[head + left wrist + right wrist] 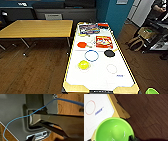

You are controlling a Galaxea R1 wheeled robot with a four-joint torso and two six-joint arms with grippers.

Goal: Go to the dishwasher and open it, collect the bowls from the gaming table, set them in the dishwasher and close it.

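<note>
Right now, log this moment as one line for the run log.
position: at gaming table end | right end effector: green bowl on it | on table: red, yellow, black bowls | dishwasher: unseen

The right gripper (132, 137) pinches the rim of a glossy lime-green round plastic bowl (114, 130), one dark fingertip inside the rim; the bowl hangs directly under the wrist. The left arm's grey housing (12, 109) sits close before its wrist, a thin blue cable (25, 116) draped across.
</note>
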